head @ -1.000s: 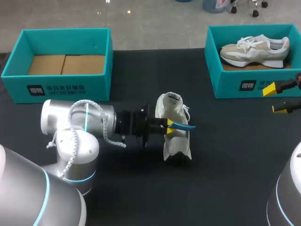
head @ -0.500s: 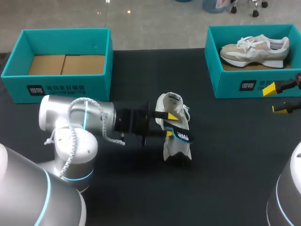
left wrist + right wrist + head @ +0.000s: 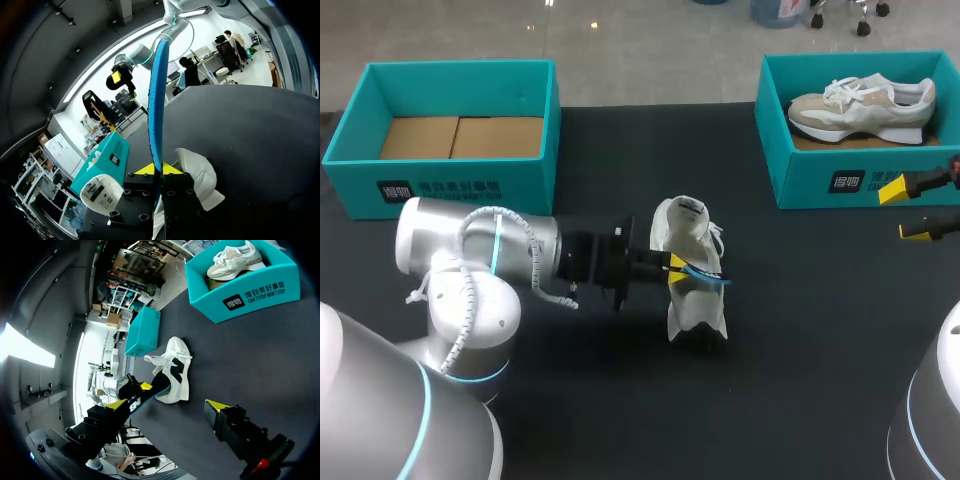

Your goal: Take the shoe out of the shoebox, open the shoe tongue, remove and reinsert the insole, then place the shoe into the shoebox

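The thin blue insole has swung back up level since half a second ago, and the left arm has drawn slightly leftward.

Head view: the left fingers grasp the insole over the white fabric shoe. The shoe lies mid black tabletop, between the left teal cardboard shoebox and the right teal cardboard shoebox. The right fingers hang spread beside the latter.

Left wrist view: fingers clenched on the insole's end, shoe just beneath.

Right wrist view: fingers parted, shoe ahead.

Black table; at its far right corner, a teal box holding a beige-and-white sneaker.
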### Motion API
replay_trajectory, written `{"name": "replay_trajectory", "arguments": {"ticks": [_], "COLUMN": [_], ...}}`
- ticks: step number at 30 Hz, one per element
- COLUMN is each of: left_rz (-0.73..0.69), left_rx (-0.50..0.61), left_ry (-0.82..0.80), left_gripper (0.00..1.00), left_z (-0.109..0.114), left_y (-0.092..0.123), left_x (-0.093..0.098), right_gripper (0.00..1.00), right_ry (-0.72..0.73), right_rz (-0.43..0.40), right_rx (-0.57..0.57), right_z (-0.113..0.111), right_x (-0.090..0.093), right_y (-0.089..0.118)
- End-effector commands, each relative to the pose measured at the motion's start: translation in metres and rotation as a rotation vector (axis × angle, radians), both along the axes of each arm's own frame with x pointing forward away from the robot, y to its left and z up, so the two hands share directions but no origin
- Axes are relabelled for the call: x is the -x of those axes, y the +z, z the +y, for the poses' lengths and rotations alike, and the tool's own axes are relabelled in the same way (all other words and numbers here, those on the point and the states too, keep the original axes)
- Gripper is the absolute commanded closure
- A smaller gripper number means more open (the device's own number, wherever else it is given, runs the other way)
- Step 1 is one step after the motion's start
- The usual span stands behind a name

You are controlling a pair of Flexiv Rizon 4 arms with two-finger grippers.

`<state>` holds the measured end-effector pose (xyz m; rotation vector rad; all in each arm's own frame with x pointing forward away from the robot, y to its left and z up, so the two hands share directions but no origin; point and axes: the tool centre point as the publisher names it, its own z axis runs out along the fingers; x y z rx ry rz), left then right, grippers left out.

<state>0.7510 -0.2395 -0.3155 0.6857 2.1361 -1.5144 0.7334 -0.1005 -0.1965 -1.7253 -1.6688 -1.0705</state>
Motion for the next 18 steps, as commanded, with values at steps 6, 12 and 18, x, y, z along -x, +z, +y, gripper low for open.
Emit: {"name": "replay_trajectory", "arguments": {"ticks": [6, 12, 18], "left_rz": [-0.011, -0.006, -0.002], "left_rx": [-0.029, -0.045, -0.057], "left_ry": [0.036, 0.059, 0.065], "left_gripper": [1.0, 1.0, 1.0], "left_z": [-0.006, -0.007, -0.007], "left_y": [-0.012, -0.02, -0.022], "left_x": [-0.015, -0.021, -0.02], "right_gripper": [0.0, 0.0, 0.0], "right_ry": [-0.002, -0.002, -0.002], "right_rz": [0.001, 0.001, 0.001], "right_rx": [0.003, 0.003, 0.003], "right_z": [0.0, 0.0, 0.0], "right_x": [0.001, 0.001, 0.001], "right_y": [0.0, 0.0, 0.0]}}
